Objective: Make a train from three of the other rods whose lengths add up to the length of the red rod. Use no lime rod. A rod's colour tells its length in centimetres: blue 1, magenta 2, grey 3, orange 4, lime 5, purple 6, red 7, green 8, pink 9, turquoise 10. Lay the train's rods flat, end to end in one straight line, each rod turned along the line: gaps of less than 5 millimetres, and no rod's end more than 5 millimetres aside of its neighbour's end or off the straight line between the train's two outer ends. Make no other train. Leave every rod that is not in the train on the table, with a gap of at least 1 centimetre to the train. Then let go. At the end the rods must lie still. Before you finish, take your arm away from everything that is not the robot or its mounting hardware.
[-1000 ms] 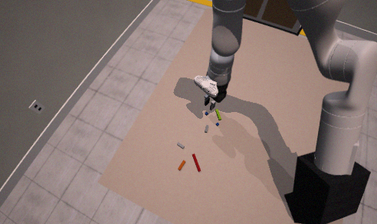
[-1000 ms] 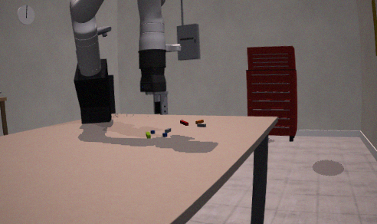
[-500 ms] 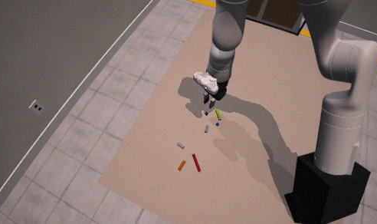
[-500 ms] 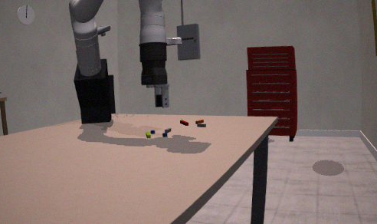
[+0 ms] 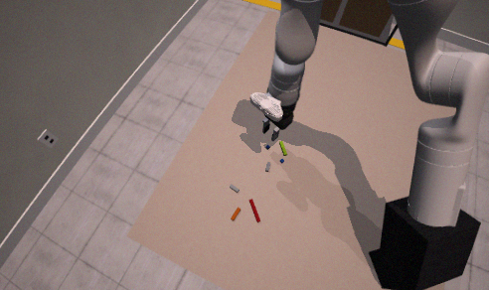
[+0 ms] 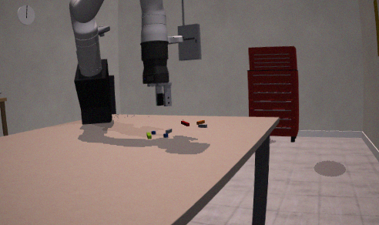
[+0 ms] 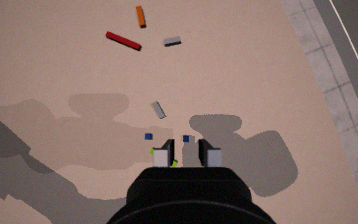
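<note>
Two small blue cubes [image 5: 267, 147] [image 6: 166, 136] [image 7: 186, 138] lie beneath open, blocky jaws [image 5: 270, 130] [image 6: 163, 101].

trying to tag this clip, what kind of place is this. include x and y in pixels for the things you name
Probably a workshop or lab: a red tool cabinet with many drawers [image 6: 273, 92] stands by the wall, a grey electrical box [image 6: 189, 42] is mounted nearby, and a robot arm's black pedestal [image 5: 446, 248] [image 6: 95, 100] stands at the table.
</note>
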You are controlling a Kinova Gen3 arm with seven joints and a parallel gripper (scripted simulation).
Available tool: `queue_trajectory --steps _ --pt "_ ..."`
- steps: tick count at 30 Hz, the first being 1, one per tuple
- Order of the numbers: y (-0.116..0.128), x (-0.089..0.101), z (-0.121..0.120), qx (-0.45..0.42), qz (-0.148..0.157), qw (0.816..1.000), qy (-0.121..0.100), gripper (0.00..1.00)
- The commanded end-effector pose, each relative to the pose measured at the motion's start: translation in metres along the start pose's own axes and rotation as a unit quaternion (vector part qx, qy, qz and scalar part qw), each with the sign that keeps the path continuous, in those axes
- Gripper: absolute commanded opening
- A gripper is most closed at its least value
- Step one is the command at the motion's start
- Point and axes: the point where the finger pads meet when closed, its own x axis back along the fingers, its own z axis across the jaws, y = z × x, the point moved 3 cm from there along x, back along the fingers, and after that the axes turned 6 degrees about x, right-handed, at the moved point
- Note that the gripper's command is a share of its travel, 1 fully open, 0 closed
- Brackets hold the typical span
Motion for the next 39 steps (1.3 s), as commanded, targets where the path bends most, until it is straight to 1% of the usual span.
queue_trajectory --steps 1,25,33,39 --pt "-0.0005 0.0004 0.0002 0.000 0.001 1.000 0.000 1.00" --pt "-0.0010 0.0003 0.0003 -0.006 0.001 1.000 0.000 1.00" --pt "-0.0035 -0.0001 0.0008 -0.038 0.001 0.999 0.000 1.00" --pt "-0.0085 -0.0010 0.0019 -0.104 0.001 0.995 -0.001 1.00"
